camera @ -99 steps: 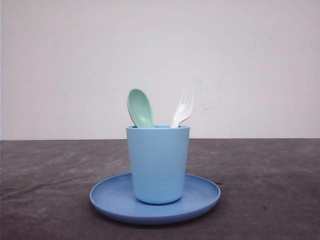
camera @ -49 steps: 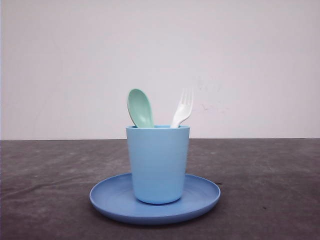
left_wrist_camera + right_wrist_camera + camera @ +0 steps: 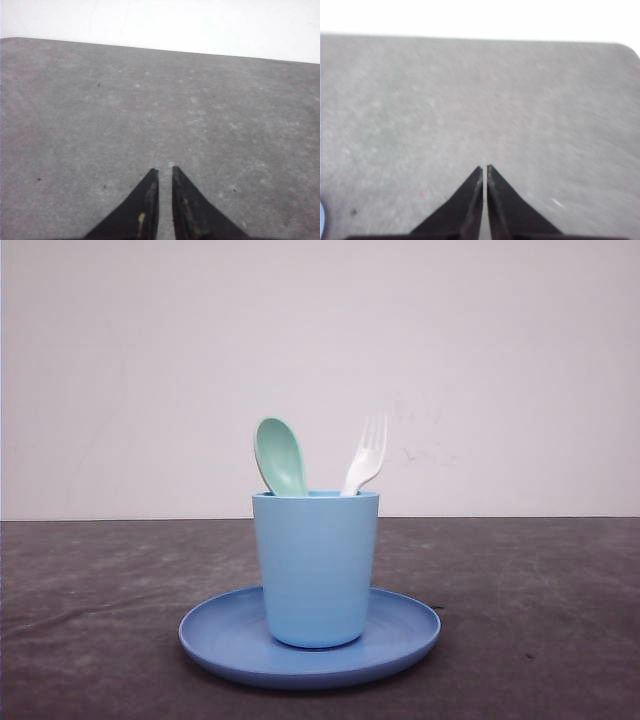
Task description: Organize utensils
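nothing moved since earlier frames: spoon [image 3: 281,456] and fork [image 3: 366,456] unchanged, both standing in light blue cup [image 3: 316,568], heads above rim, spoon left, fork right. cup upright on round blue plate [image 3: 225,636] on dark table [image 3: 90,620]. left gripper [image 3: 165,172] fingers nearly together, empty, narrow gap. right gripper [image 3: 484,168] fingers closed, empty, over bare table.
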Motion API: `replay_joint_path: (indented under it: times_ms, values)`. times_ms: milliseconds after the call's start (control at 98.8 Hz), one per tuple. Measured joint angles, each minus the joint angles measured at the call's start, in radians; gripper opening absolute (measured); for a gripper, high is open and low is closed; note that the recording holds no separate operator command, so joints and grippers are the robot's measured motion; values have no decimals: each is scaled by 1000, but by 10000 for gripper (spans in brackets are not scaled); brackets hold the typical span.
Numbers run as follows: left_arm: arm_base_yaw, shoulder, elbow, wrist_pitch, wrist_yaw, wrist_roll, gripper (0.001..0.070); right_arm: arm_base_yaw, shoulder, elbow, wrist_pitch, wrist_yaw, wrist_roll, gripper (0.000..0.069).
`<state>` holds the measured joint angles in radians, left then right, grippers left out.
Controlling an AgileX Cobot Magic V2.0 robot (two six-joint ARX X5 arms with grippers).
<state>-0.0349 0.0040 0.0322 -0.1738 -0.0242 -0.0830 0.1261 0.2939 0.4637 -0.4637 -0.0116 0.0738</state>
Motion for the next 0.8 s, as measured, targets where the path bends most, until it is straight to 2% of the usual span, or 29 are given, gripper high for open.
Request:
replay_joint_path:
  times_ms: [192,354,799]
  values:
    - [0,0,0,0,0,0,24,-4,-171,-276,226,-41,-4,14]
    - [0,0,0,0,0,0,24,-4,-267,-448,309,-41,-6,14]
    - [0,0,0,3,0,0,24,-22,-291,-448,296,-37,-7,14]
